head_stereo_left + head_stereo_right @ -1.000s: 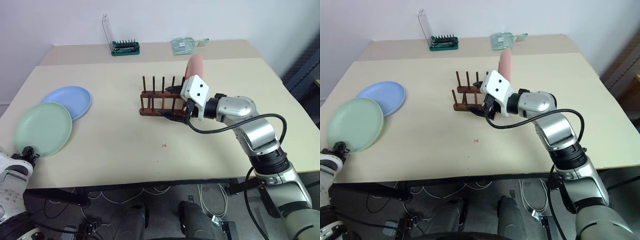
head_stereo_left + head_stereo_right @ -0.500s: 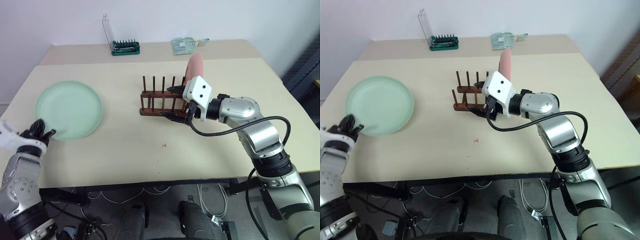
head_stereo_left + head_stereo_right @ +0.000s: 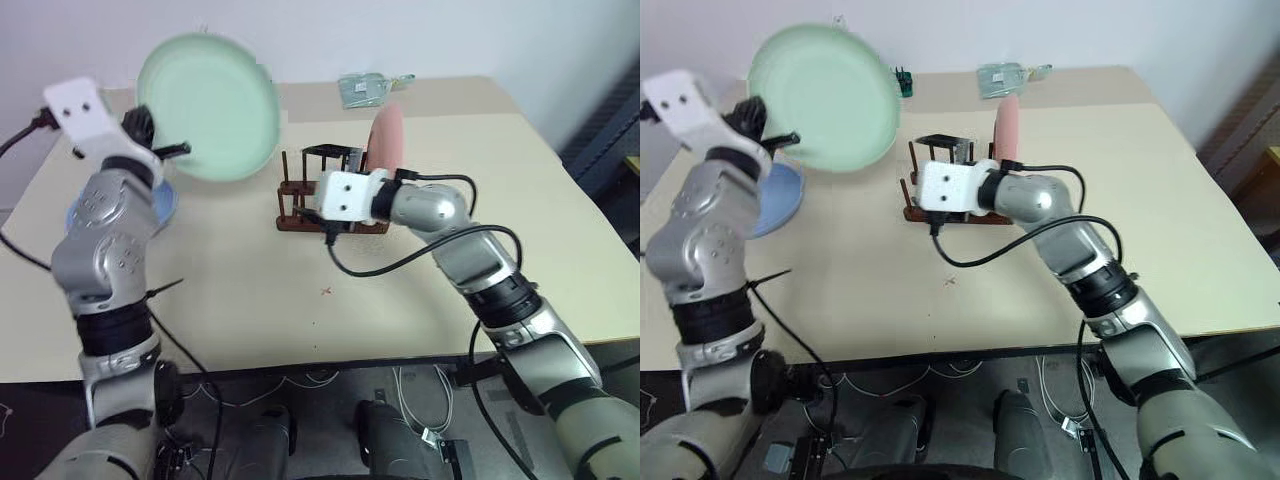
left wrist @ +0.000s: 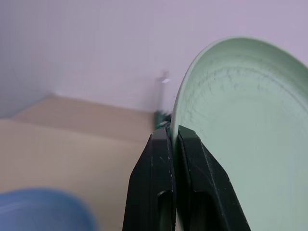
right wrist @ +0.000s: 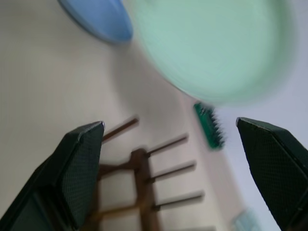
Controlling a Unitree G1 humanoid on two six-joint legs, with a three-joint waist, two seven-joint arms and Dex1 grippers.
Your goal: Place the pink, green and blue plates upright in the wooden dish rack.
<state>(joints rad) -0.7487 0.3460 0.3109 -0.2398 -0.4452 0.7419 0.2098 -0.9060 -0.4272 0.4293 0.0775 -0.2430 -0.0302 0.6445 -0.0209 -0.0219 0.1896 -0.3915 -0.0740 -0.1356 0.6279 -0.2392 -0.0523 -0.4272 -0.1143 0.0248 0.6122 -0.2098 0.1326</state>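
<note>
My left gripper [image 3: 163,150] is shut on the rim of the green plate [image 3: 212,105], which hangs tilted high over the table's far left. In the left wrist view its fingers [image 4: 166,144] pinch that rim. The blue plate [image 3: 780,195] lies flat on the table, partly behind my left arm. At the right end of the wooden dish rack [image 3: 295,205] the pink plate [image 3: 387,135] stands upright. My right gripper [image 3: 325,158] hovers open just over the rack's pegs, beside the pink plate and holding nothing; its fingers [image 5: 82,163] are spread wide.
A clear packet [image 3: 370,88] lies at the table's far edge. A green bit holder [image 3: 902,82] peeks out behind the green plate. A small red mark [image 3: 327,291] sits on the bare tabletop in front of the rack.
My left arm has lifted the green plate off the blue one, up and to the right. My right gripper rolled, opened wider and shifted left over the rack.
</note>
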